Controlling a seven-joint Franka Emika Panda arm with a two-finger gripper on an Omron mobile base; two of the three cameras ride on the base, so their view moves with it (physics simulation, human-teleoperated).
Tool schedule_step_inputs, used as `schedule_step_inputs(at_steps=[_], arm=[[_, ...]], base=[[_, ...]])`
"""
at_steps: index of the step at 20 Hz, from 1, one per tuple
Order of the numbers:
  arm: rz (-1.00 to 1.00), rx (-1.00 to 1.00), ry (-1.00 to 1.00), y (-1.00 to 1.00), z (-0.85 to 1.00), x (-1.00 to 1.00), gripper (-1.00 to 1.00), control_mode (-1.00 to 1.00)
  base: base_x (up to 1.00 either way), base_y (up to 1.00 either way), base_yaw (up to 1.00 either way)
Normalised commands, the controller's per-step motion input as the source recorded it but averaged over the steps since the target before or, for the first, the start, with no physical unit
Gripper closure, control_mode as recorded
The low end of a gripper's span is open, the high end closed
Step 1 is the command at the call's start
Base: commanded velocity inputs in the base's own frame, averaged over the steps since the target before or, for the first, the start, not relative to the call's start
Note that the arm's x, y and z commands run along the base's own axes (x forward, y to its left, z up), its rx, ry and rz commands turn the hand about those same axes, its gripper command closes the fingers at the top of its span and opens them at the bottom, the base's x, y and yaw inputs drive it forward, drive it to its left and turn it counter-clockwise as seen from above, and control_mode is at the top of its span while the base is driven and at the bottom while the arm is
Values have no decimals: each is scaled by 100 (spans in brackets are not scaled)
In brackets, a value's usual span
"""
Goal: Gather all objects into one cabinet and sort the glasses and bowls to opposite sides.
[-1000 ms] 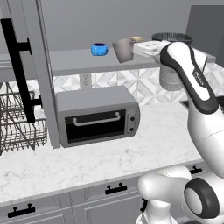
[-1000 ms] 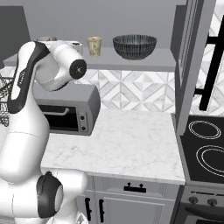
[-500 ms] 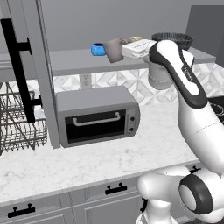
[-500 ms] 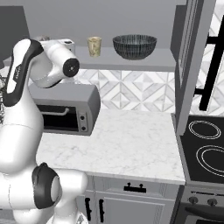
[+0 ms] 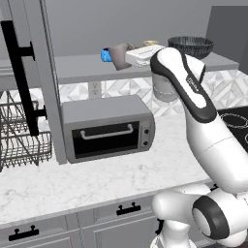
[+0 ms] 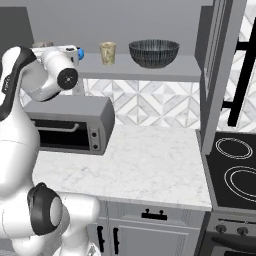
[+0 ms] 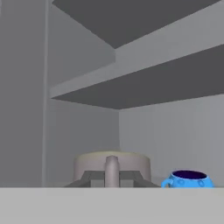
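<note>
Two things are at the shelf's (image 5: 77, 68) left part: the blue mug (image 5: 105, 55), then the grey-taupe mug (image 5: 119, 54) grasped by the claw (image 7: 112, 177). Further right stand the cream mug (image 6: 107, 52) and the dark grey bowl (image 6: 153, 52).

Cabinet shelf (image 5: 77, 65): bare left of the blue mug (image 5: 106, 55). Grey-taupe mug (image 5: 119, 51) is held tilted in the air just beside the blue mug. Open gap between cream mug (image 6: 107, 52) and dark grey bowl (image 6: 153, 53). Door (image 5: 46, 77) stands swung open at the shelf's left end.
</note>
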Motion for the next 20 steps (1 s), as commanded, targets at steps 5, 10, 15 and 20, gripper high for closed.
schedule_step_inputs(at_steps=[5, 10, 15, 20], arm=[[-29, -1, 0, 17, -4, 0, 100, -100], [-14, -1, 0, 27, -5, 0, 100, -100], [-18, 0, -1, 0, 0, 4, 100, -100], [-29, 1, -1, -1, 0, 1, 100, -100]], base=[[0, 0, 0], [0, 0, 0], [0, 0, 0], [0, 0, 0]])
